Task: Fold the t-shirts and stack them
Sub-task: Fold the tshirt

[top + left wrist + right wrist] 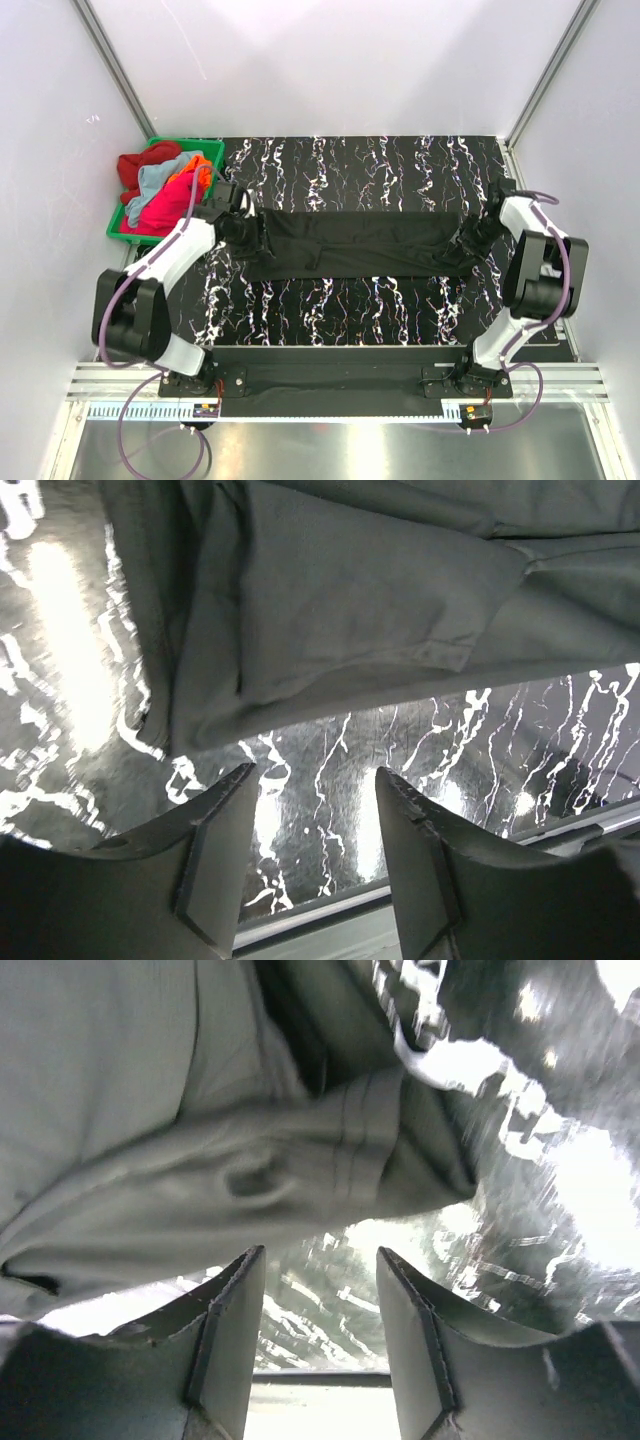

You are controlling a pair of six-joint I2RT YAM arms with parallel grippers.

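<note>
Top view: one black shirt (350,245) lies across the middle of the frame as a long flat band on the black, white-veined table (330,300). The left gripper (243,232) is over its left end and the right gripper (472,238) over its right end. At upper left, one green bin (213,150) sits on the table's corner, just beside the left arm. It holds four more shirts in a heap: a red shirt (135,168) hanging over its far left rim, a blue shirt (160,180), an orange shirt (200,175) and a pink shirt (165,210).

Left wrist view: the left gripper (315,780) shows two fingers at the bottom, spread apart with only bare table (60,630) between them. The black shirt (350,600) fills the upper frame, with its folded edge just beyond the fingertips.

Right wrist view: the right gripper (320,1260) also stands parted and grips nothing. The black shirt (200,1140), with a stitched hem in view, lies bunched across the upper left. Glossy table (560,1160) shows at right.
</note>
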